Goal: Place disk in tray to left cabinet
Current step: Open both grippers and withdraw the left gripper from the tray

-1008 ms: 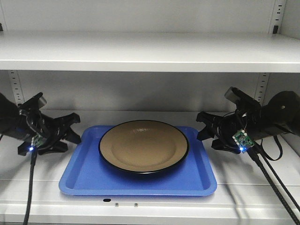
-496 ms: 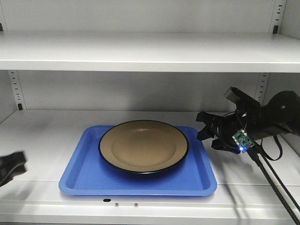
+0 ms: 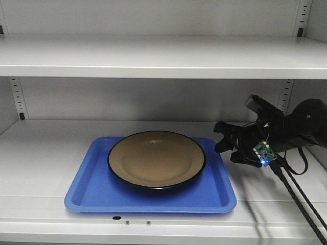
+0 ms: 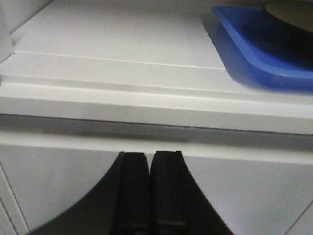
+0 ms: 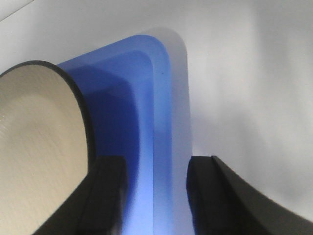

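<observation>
Left gripper (image 4: 150,161) gone; tray (image 3: 97,191) unobstructed

The beige-tan disk (image 3: 156,159), glossy with a thin black rim, lies flat and centered in the bright-blue tray (image 3: 92,191). The tray sits level on the lower shelf of the pale grey-white cabinet (image 3: 153,56), near the shelf's front edge, its rounded corners showing.

Glossy disk (image 3: 156,159); smooth plastic tray (image 3: 97,189).
</observation>
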Tool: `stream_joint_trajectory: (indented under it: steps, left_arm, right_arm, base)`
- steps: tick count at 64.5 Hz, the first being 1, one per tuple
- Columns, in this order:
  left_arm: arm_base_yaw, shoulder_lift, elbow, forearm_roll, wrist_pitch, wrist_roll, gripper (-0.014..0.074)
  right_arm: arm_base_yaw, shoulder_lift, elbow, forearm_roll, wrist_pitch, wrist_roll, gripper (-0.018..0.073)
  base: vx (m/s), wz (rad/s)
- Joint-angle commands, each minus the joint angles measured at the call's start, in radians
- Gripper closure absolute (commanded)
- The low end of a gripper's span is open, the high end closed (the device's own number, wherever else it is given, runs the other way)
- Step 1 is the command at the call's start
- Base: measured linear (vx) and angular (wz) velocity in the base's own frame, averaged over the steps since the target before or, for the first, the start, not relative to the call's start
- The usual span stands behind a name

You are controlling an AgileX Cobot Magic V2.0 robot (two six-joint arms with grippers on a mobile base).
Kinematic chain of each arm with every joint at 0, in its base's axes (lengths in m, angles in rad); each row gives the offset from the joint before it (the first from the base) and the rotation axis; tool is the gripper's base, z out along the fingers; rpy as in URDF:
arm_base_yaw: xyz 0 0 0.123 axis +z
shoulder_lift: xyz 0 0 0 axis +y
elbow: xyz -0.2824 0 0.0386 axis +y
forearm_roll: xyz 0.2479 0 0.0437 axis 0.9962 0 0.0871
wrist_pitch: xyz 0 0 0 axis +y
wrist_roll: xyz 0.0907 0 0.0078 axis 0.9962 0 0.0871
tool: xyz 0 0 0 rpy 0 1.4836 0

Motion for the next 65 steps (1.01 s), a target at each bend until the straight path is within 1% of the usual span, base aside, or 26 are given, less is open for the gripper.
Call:
stream_joint_trajectory:
  steps: [1, 13, 14, 15, 17, 29, 65]
  left_arm:
    - [0.003, -0.094, 0.053, 0.011, -0.081, -0.003, 0.0603]
    - [0.003, -0.318, 0.220, 0.011, -0.078, -0.003, 0.0603]
    - [0.003, -0.335, 0.221, 0.012, -0.059, -0.003, 0.0603]
    - [0.003, -0.360, 0.216, 0.012, -0.015, -0.003, 0.0603]
    - [0.003, -0.378, 0.213, 0.012, 0.019, -0.003, 0.0603]
    - [0.003, -0.355, 0.214, 0.011, 0.056, -0.003, 0.0603]
    - [0.003, -0.355, 0.214, 0.011, 0.058, -0.003, 0.0603]
  right_arm:
    - [-0.002, -0.059, -0.034, 0.022, -0.053, -0.005, 0.0185]
    - [-0.002, -0.059, -0.034, 0.022, -0.053, -0.005, 0.0185]
    - [-0.002, -0.059, -0.034, 0.022, -0.053, -0.005, 0.0185]
    - [-0.002, -0.059, -0.034, 0.022, -0.053, -0.005, 0.0185]
    - [-0.002, -0.059, -0.034, 0.022, -0.053, -0.005, 0.0185]
    - [-0.002, -0.058, -0.034, 0.021, -0.048, -0.005, 0.0185]
    - [-0.002, -0.058, -0.034, 0.022, -0.051, -0.005, 0.0185]
  base:
    - [0.00, 0.00]
    - [0.00, 0.00]
    - [0.00, 0.00]
    - [0.00, 0.00]
    - [0.00, 0.00]
    - [0.00, 0.00]
    - [0.00, 0.00]
